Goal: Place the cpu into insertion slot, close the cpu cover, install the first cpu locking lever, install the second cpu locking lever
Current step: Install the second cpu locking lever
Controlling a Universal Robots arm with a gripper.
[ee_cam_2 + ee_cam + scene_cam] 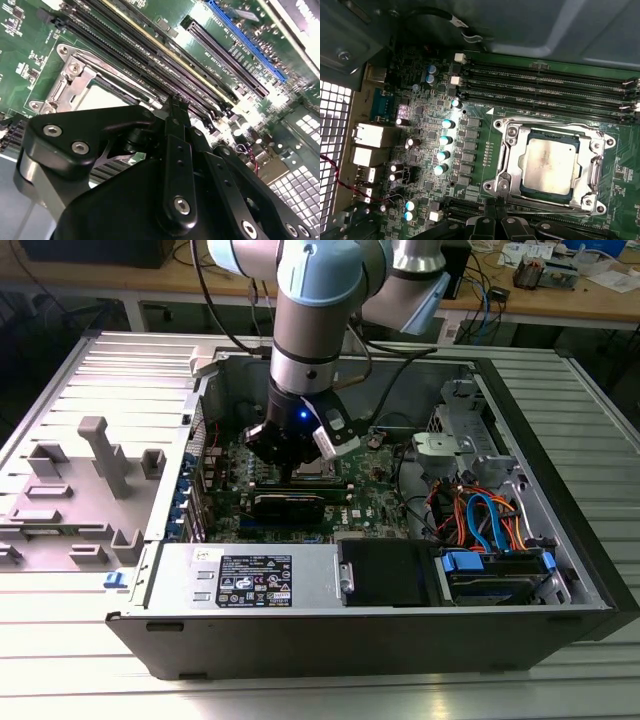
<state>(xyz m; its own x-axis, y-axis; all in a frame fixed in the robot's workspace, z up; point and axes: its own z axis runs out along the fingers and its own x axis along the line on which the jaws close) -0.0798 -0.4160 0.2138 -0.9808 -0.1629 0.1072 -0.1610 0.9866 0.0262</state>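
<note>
Our black hand [492,220] (fingers pressed together, holding nothing) hovers just beside the thin silvery square cover [552,167], already closed over the grey chip [549,165].

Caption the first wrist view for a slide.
CPU seated in its socket, metal cover closed around it, fingers at the socket's edge.

Cpu [549,165] in insertion slot [551,131], under cpu cover [512,137]

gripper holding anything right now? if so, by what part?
Nothing held. The gripper is shut with nothing between its fingertips, at the edge of the insertion slot. The cpu sits in it, under the cpu cover.
</note>
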